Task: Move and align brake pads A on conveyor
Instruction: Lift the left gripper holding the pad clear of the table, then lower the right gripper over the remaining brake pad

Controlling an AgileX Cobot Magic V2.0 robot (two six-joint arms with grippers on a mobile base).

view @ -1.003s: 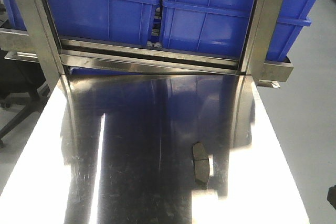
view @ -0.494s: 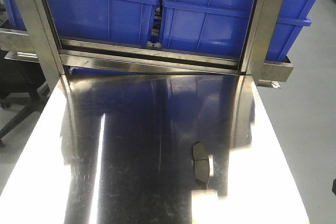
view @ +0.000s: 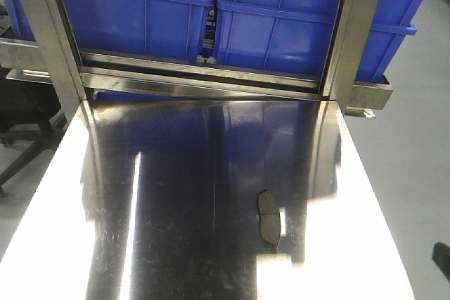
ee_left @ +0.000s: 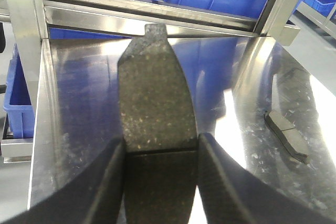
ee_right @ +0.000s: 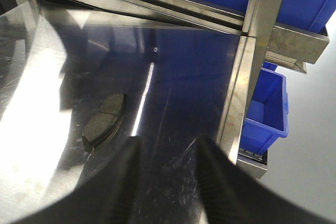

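Shiny steel tabletop (view: 176, 209), blue bins (view: 281, 19) behind, one brake pad (view: 269, 219) lying flat

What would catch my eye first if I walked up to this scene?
Most likely the dark speckled brake pad gripped close-up in the left hand, filling the left wrist view. Then a second pad lying alone on the shiny steel tabletop, right of centre, and the bright blue bins behind it.

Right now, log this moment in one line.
left hand: shut on held brake pad | right hand: open | loose brake pad: flat on steel tabletop | conveyor: not in view
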